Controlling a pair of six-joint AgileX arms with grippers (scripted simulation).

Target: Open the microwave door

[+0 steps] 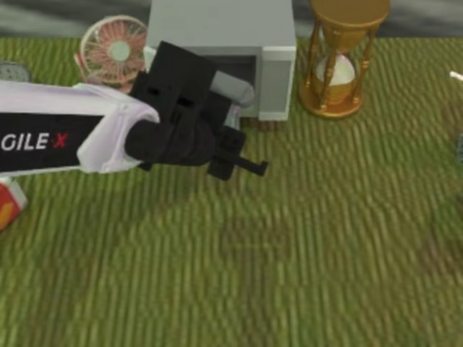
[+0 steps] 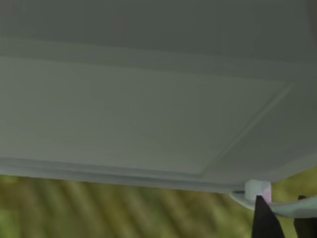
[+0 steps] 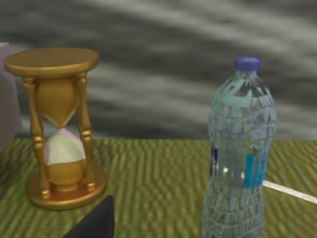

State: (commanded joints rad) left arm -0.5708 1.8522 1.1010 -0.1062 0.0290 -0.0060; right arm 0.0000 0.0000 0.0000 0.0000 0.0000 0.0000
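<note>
The silver-grey microwave (image 1: 217, 29) stands at the back of the table, left of centre. Its door stands partly open, so the dark inside (image 1: 237, 66) shows. My left arm hides most of the door in the top view. In the left wrist view the microwave door (image 2: 124, 109) fills the picture, with its handle (image 2: 257, 189) at the free edge. My left gripper (image 2: 285, 218) is shut on the handle, with one dark finger on each side of the bar. Of my right gripper, parked off to the right, only a dark edge (image 3: 99, 220) shows.
A pink fan (image 1: 114, 47) stands left of the microwave and a golden hourglass (image 1: 340, 58) right of it. The right wrist view shows a clear water bottle (image 3: 240, 153) with a blue cap near the hourglass (image 3: 59, 129). A red-and-white object (image 1: 7, 206) lies at the left edge.
</note>
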